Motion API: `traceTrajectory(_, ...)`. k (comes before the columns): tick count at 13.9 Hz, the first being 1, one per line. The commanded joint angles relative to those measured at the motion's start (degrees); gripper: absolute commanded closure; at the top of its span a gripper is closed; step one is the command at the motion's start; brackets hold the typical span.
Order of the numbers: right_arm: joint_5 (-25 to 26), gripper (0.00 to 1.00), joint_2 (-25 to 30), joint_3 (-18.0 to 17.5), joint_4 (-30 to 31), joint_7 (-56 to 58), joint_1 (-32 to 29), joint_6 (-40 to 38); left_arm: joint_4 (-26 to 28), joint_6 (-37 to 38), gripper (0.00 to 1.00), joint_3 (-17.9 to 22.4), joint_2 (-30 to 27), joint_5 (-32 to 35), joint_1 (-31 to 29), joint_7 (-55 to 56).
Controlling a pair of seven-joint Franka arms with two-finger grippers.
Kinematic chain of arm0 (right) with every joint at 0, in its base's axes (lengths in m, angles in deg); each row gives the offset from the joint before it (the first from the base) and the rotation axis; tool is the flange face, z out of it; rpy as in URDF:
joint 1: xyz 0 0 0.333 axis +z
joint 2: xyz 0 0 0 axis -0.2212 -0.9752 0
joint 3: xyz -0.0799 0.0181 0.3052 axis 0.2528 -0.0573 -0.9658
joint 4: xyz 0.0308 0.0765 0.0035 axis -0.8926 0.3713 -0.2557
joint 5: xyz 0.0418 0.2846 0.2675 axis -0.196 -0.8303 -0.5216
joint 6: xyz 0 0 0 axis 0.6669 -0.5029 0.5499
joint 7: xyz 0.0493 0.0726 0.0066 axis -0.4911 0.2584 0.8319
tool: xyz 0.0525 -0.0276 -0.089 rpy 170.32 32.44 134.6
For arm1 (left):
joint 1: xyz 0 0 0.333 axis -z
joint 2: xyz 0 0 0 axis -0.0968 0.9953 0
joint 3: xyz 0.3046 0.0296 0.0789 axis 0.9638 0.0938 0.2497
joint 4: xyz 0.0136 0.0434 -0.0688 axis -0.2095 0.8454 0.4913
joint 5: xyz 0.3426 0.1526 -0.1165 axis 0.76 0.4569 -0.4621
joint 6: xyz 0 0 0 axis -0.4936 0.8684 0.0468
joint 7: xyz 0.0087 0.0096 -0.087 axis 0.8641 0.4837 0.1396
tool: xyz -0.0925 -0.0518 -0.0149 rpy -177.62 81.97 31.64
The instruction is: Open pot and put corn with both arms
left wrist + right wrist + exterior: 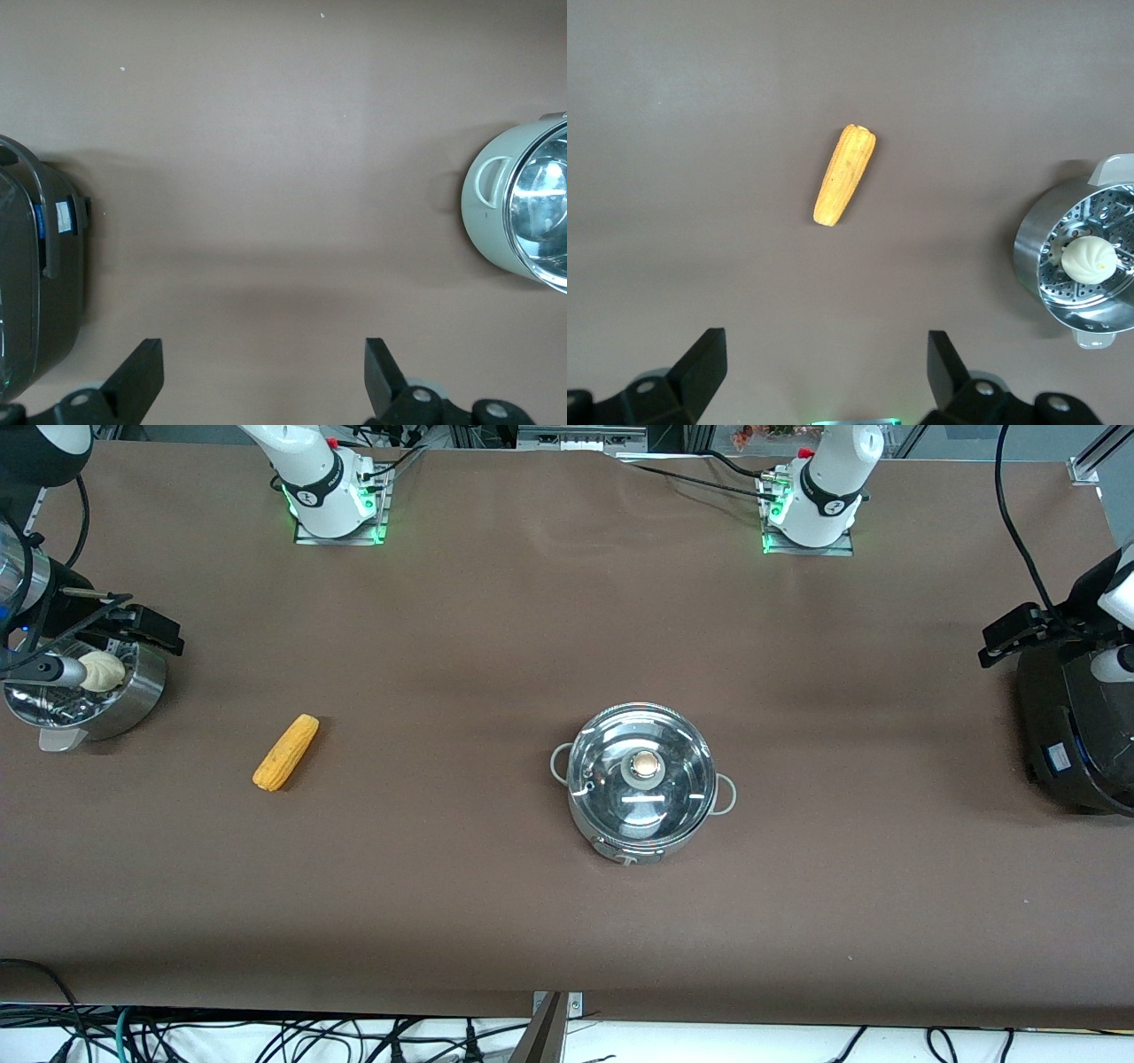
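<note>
**Both grippers spread, pot still lidded**

The pot (642, 784) sits mid-table with its glass lid (643, 772) on. The corn (286, 752) lies on the table toward the right arm's end. Left gripper (264, 376) and right gripper (827, 372) hang over bare table, fingers spread, empty

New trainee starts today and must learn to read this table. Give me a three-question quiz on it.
1. True or false: the glass lid is off the pot.
2. Which is nearer the front camera's edge: the corn or the steamer bowl?
3. Pick one: the left claw and right claw are (a) both open, (b) both shut.

Key: 1 false; 2 the steamer bowl; 3 a.
</note>
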Motion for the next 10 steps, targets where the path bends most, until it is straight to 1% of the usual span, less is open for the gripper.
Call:
traceTrajectory(1, -1.82, 0.00, -0.54, -0.62, -1.37, -0.14, -0.83, -0.32, -1.64, 1.55, 0.00, 0.23, 0.31, 1.21, -0.15, -0.73)
traceTrajectory(2, -3.05, 0.00, -0.54, -0.53, -1.28, -0.05, -0.91, -0.32, -1.82, 1.55, 0.00, 0.40, 0.22, 0.95, -0.24, -0.82)
traceTrajectory(10, -3.06, 0.00, -0.54, -0.53, -1.28, -0.05, -1.00, -0.32, -2.79, 2.43, 0.00, 0.23, 0.22, 0.86, -0.41, -0.82)
